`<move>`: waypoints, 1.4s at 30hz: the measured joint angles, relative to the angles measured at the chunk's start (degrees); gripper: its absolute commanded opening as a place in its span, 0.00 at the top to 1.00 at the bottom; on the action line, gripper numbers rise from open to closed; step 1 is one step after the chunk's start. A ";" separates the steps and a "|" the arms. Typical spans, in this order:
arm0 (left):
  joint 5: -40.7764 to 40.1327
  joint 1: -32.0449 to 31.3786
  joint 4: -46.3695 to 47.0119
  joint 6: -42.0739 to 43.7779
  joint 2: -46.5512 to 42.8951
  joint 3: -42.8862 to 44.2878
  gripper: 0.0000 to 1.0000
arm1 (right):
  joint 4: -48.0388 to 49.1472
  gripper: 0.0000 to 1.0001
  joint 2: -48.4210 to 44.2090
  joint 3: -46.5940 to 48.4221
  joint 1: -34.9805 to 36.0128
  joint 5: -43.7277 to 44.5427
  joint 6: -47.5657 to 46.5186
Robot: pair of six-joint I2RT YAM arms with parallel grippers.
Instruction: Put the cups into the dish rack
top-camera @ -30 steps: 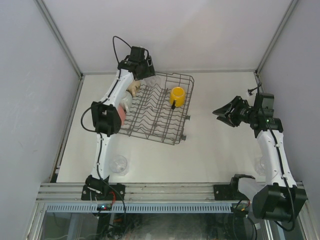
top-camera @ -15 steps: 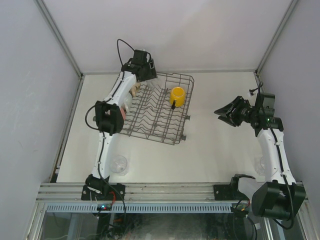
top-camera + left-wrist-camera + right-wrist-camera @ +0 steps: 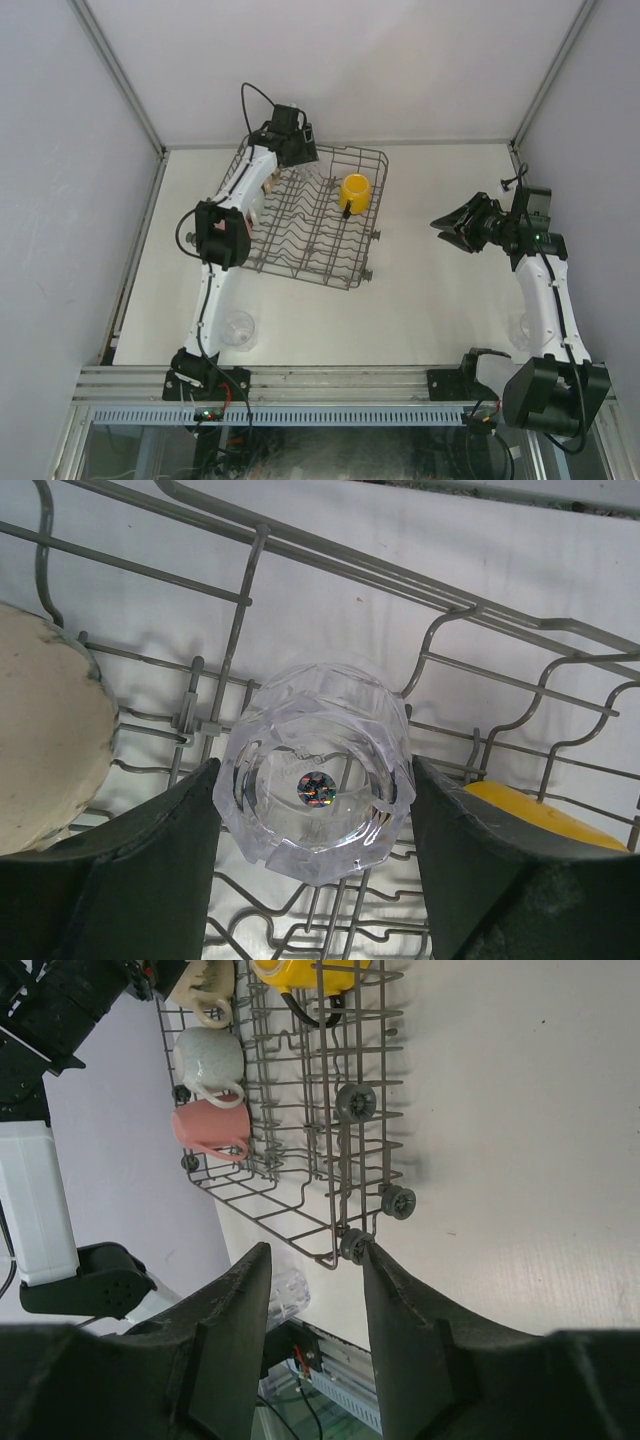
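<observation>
While I watch from overhead, the left arm reaches across to the far left corner of the large dark-grey wire dish rack (image 3: 315,215), which sits on the pale worktop (image 3: 440,300). The left end effector (image 3: 312,772) is grasping a clear faceted glass tumbler (image 3: 315,790). Its black fingers (image 3: 150,870) press against both sides of the glass, just above the rack's wires. In the left wrist view, a tan mug (image 3: 40,740) sits to one side of the glass and a yellow mug with a dark handle (image 3: 354,190) to the other. From the right wrist camera I see the tan mug, a speckled white mug (image 3: 205,1060) and a pink cup (image 3: 205,1125) lined along one side of the rack. A second clear tumbler (image 3: 238,328) stands on the worktop near the left arm's base. The right end effector (image 3: 455,222) hovers well to the right of the rack, jaws apart, holding nothing.
</observation>
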 measured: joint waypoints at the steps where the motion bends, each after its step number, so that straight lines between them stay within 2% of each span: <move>1: 0.04 -0.07 0.02 0.02 0.22 0.00 0.53 | 0.00 0.59 0.04 0.00 -0.09 0.00 -0.02; 13: 0.17 -0.28 0.26 1.53 0.81 0.00 0.33 | 0.00 0.60 0.66 0.00 -0.35 0.00 -0.42; 18: 0.22 -0.42 0.28 2.43 0.81 0.00 0.19 | -0.07 0.61 0.66 0.00 -0.35 0.00 -0.63; 21: 0.46 -0.57 0.26 2.82 0.81 0.00 0.15 | -0.17 0.61 0.63 0.00 -0.35 0.00 -0.74; 36: -0.09 -1.44 0.31 3.37 0.55 -0.02 0.06 | -0.87 0.59 -0.44 -0.61 -0.72 0.02 -1.42; 42: -1.51 -0.46 1.09 3.34 -6.97 -6.32 0.06 | -3.37 0.56 -0.83 -0.09 -0.04 3.37 -2.62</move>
